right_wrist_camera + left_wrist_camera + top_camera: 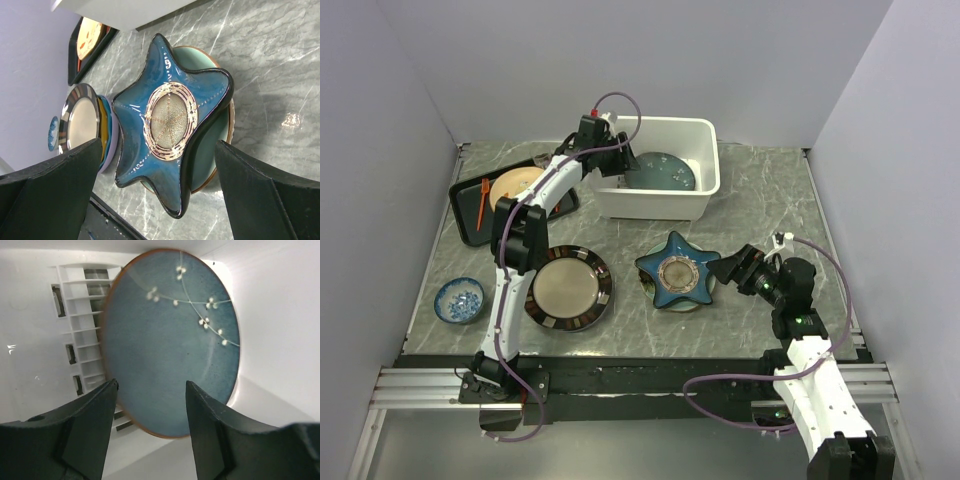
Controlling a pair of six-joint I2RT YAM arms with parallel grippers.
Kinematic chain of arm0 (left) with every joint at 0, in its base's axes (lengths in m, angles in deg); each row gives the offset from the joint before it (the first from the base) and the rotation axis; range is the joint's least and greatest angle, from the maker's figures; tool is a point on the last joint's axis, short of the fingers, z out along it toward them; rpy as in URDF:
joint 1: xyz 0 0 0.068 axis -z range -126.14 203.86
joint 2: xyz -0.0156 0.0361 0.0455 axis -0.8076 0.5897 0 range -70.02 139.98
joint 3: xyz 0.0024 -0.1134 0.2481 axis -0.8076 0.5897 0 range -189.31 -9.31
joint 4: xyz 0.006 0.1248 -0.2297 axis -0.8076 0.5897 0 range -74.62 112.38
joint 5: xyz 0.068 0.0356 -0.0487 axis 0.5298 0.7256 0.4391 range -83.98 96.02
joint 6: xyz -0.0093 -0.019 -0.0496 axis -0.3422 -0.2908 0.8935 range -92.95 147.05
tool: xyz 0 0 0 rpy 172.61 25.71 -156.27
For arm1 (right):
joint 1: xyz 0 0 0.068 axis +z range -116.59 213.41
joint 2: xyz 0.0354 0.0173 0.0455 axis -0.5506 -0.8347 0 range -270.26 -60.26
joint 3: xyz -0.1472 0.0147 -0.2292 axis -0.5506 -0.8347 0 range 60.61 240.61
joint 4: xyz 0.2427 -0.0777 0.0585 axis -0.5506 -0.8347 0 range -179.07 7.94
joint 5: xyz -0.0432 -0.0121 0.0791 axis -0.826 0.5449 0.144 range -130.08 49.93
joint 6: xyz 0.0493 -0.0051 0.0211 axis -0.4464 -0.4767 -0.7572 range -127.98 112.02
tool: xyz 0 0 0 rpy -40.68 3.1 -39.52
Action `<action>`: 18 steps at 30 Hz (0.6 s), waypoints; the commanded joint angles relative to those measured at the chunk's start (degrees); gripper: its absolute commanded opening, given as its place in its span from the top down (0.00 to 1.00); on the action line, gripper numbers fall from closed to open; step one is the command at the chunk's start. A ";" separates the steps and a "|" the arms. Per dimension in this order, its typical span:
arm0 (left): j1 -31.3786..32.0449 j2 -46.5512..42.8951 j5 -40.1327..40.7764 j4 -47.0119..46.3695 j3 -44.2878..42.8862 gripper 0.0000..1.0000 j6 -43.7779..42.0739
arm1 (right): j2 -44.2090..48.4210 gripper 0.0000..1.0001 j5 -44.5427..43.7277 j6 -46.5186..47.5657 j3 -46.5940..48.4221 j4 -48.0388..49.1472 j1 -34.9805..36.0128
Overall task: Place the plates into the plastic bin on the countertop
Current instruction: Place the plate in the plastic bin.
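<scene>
On the grey, pale-veined marble worktop (770, 200) we see a small round blue bowl (459, 299) at eight o'clock and a flat black tray (468, 215) toward ten. A round, shiny, dark-rimmed plate (568, 287) lies at seven. At twelve, the left claw (151, 385) hangs inside the white plastic bin (705, 160), jaws partly apart and gripping nothing. The glossy blue dotted plate (170, 340) rests in the bin by its slotted floor. Near the middle, a navy star plate (170, 120) sits on a teal plate (197, 59). At its three o'clock, the right claw (159, 145) gapes wide, empty.
</scene>
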 commanded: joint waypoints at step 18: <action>4.93 -13.73 16.99 0.83 0.95 0.31 -11.24 | -1.05 0.00 0.46 -0.59 -1.07 4.03 -0.12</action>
